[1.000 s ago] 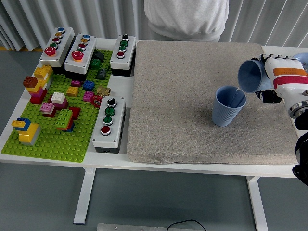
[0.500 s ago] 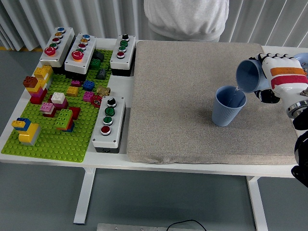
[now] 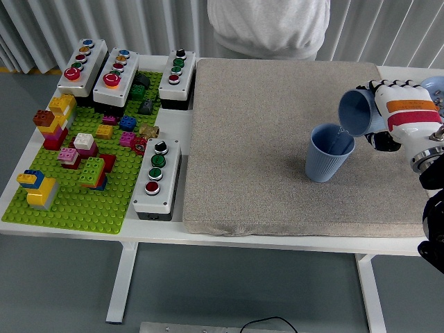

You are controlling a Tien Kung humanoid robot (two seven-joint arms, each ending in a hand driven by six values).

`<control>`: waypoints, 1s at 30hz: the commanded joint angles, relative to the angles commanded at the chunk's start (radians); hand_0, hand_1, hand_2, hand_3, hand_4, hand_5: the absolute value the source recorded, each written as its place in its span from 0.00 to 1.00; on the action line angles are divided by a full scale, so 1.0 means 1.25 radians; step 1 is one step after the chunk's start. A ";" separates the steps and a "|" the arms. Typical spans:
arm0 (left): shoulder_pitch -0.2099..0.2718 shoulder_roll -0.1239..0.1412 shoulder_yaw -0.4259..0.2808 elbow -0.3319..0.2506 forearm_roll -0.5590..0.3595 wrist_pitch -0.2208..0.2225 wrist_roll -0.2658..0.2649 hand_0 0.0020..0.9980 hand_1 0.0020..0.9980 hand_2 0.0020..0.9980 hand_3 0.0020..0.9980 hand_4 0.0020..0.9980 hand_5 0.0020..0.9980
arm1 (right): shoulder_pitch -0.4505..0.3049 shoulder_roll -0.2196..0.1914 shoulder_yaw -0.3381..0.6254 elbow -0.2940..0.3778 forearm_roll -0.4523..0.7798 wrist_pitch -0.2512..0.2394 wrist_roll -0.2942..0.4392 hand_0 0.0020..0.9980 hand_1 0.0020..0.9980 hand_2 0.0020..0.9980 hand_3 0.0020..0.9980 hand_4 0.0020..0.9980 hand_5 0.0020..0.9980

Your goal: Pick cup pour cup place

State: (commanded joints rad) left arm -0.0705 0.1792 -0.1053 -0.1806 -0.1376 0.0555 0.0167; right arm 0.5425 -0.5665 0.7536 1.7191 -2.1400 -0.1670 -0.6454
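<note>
Now right hand (image 3: 401, 114) tips held cup (image 3: 355, 112) over standing cup (image 3: 329, 153).

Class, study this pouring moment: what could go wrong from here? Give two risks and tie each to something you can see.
1. The right hand holds the tilted cup with its lip above the far-right rim of the standing cup; a small drift might send the thin stream onto the grey mat.
2. The standing cup is light-looking and unsupported, with no hand steadying it, so a bump from the tilted cup could tip it.
</note>
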 joint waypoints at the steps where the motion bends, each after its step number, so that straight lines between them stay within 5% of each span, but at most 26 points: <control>1: 0.000 0.000 -0.001 0.000 0.001 0.000 0.000 0.74 0.73 0.80 0.67 0.52 0.92 | 0.000 0.000 -0.001 0.000 -0.001 0.000 0.000 0.82 0.68 0.57 0.66 0.69 0.07; 30: -0.004 0.000 0.000 0.000 0.000 0.000 0.000 0.74 0.73 0.80 0.67 0.52 0.92 | 0.010 -0.004 -0.007 0.004 -0.036 0.006 0.000 0.85 0.69 0.57 0.66 0.67 0.00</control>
State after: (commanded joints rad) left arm -0.0749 0.1793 -0.1050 -0.1802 -0.1371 0.0557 0.0166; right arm 0.5552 -0.5713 0.7444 1.7238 -2.1850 -0.1595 -0.6454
